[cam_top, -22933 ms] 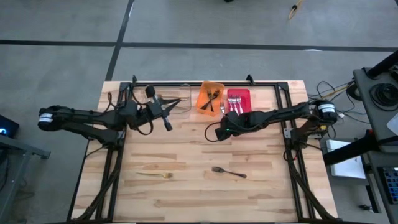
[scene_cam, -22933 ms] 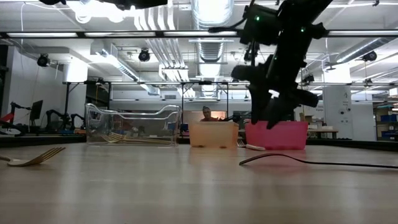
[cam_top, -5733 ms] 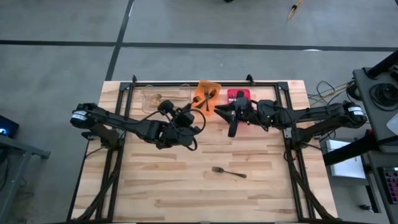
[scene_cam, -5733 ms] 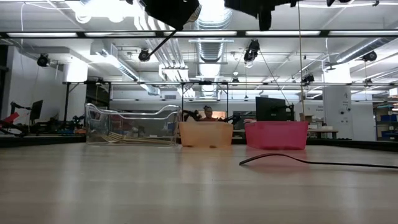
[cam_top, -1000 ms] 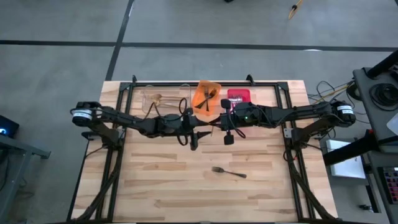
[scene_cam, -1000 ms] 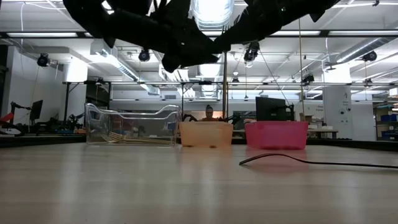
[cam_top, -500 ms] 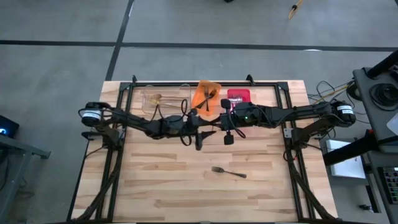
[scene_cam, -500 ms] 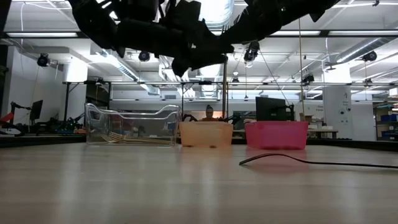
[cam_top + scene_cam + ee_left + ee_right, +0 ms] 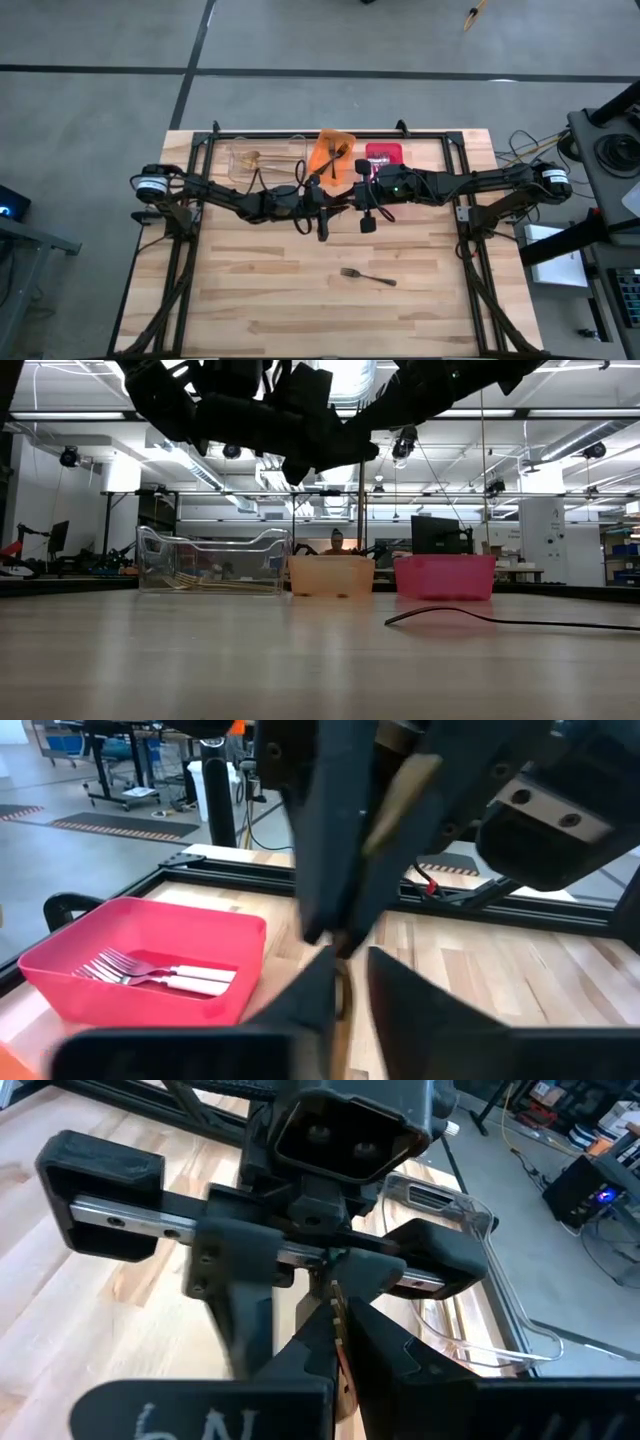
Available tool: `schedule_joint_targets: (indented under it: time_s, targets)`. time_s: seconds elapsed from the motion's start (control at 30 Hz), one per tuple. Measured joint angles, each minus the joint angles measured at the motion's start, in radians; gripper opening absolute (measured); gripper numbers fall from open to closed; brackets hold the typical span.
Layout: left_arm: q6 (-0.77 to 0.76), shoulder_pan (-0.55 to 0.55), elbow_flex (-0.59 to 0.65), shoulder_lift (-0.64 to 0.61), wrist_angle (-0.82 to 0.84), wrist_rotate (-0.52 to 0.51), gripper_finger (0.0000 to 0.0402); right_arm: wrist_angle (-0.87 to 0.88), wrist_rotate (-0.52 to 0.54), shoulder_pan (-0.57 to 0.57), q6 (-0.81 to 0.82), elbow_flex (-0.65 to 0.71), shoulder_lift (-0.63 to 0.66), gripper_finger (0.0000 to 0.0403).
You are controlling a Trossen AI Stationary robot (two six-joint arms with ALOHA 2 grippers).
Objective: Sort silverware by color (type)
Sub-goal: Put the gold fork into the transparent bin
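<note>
Jaws of right gripper pinch, and those of left gripper are closing on, the gold utensil (image 9: 400, 800) at twelve o'clock of the black fork (image 9: 368, 276). I'd loosen the right only once the left holds firm.

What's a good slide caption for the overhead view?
Both arms meet mid-table near the orange bin; one black fork lies unsorted on the wood.

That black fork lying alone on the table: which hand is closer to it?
Right, narrowly. The right hand hangs just behind the black fork; the left hand hangs behind it too, off toward the robot's left.
</note>
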State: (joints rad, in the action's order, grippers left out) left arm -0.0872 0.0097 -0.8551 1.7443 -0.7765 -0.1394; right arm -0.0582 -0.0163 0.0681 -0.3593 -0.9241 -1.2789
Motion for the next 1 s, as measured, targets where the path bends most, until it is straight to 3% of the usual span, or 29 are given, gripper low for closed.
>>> schedule_joint_targets:
  time_s: [0.1,0.3,0.5,0.7,0.87,1.0]
  targets:
    - [0.0,0.005,0.0,0.0,0.0,0.003,0.0008,0.0,0.002,0.0,-0.009,0.0,0.0,0.0009]
    - [0.005,0.007,0.0,-0.001,-0.002,-0.005,0.0003,-0.007,0.002,0.0,-0.004,0.0,0.0,0.002]
    - [0.025,0.007,0.0,-0.002,-0.002,-0.044,0.0002,-0.01,0.075,0.001,0.008,0.0,0.0,0.0067]
    - [0.056,0.007,0.0,-0.002,-0.003,-0.157,0.0001,-0.071,0.139,0.001,0.021,0.0,0.001,0.0114]
    - [0.047,0.008,0.0,-0.003,-0.006,-0.307,0.0001,-0.174,0.157,0.001,0.066,0.0,0.018,0.0125]
    - [0.029,0.009,0.0,-0.017,-0.006,-0.456,0.0001,-0.161,0.159,0.001,0.098,0.0,0.04,0.0124]
